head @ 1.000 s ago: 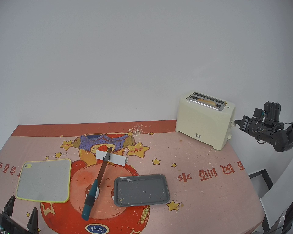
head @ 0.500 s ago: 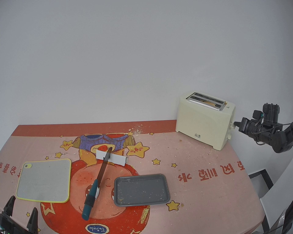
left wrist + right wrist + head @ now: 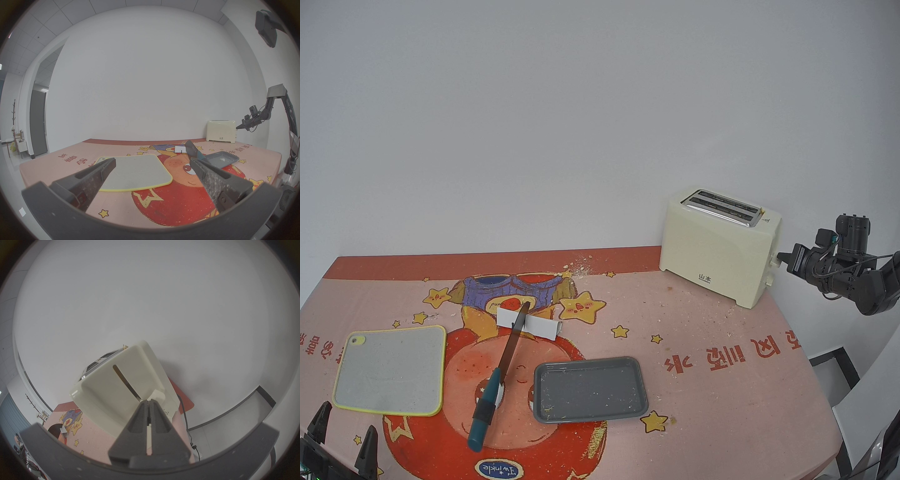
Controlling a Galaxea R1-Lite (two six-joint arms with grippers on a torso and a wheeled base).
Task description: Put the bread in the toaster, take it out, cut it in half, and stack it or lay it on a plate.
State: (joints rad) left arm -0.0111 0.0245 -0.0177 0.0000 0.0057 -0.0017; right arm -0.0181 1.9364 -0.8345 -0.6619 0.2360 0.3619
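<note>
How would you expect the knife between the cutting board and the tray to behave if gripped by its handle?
The knife looks rigid, so it should probably lift as one piece. Its long blade likely makes it tip-heavy when held at the teal handle. Propped on the white stand, it may pivot or slide if nudged.

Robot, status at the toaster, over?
Right end effector shut, tips on toaster lever, lever at slot bottom. Left end effector open, low over table. Nothing in the way.
</note>
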